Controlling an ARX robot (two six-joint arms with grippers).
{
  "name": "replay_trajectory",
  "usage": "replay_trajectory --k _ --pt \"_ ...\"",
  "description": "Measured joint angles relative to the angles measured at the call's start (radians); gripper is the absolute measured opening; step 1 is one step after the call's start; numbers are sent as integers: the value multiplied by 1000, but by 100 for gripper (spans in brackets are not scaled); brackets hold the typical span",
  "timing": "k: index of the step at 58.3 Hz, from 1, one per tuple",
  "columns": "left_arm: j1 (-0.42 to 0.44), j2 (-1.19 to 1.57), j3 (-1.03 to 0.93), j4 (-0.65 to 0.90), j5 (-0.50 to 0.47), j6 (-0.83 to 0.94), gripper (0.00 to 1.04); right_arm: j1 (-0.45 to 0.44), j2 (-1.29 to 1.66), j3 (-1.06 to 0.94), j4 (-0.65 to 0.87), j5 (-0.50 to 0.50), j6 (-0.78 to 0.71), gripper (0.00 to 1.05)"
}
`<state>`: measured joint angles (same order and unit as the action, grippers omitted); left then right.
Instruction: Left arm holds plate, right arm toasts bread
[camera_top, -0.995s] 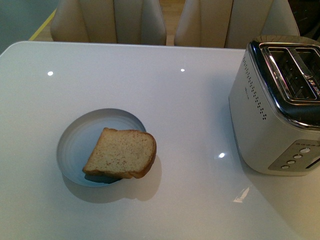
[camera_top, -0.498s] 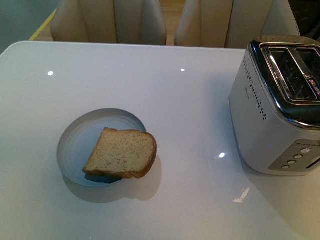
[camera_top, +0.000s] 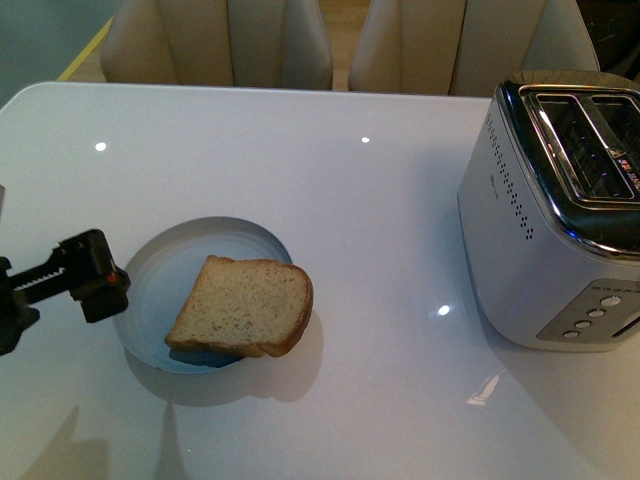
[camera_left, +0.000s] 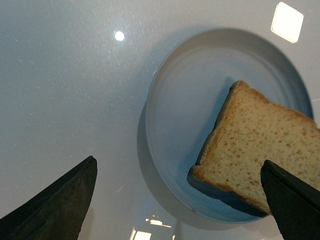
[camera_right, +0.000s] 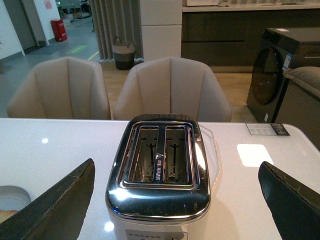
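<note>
The pale blue plate (camera_top: 160, 285) sits left of centre on the white table, with the bread (camera_top: 245, 305) lying on its right half and hanging over the rim. My left gripper (camera_top: 108, 278) is open at the plate's left rim and holds nothing. From the left wrist, the plate (camera_left: 185, 110) and bread (camera_left: 260, 145) lie ahead between the spread fingers (camera_left: 55, 205). My right gripper (camera_right: 177, 165) is out of the front view. It is open and empty, hovering in front of the toaster (camera_right: 160, 170).
The silver two-slot toaster (camera_top: 555, 215) stands at the table's right side, slots up and empty. Beige chairs (camera_top: 220, 40) line the far edge. The plate's edge (camera_right: 10, 195) shows far left in the right wrist view.
My left gripper has entered the front view from the left and now sits at the plate's left rim. Plate, bread and toaster have not moved.
</note>
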<state>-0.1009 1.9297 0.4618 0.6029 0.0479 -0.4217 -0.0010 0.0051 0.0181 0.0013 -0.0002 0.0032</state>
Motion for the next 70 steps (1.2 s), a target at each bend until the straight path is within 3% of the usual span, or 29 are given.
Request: replay_trajectory --k 21,38,47,61,65,70 --pt "-4 299 175 -28 8 -108 98 0 0 0 0 0 0 96" --pt "-19 388 278 -67 -3 -143 97 0 0 0 0 0 0 96" --pt "-22 415 310 -78 -3 -177 62 0 0 0 0 0 0 96" --pt "-13 427 278 -39 73 -276 12 0 0 0 0 0 0 96" --pt "-2 424 265 -23 96 -308 3 0 0 0 0 0 0 96" --pt "11 415 243 -9 114 -331 3 0 0 0 0 0 0 96"
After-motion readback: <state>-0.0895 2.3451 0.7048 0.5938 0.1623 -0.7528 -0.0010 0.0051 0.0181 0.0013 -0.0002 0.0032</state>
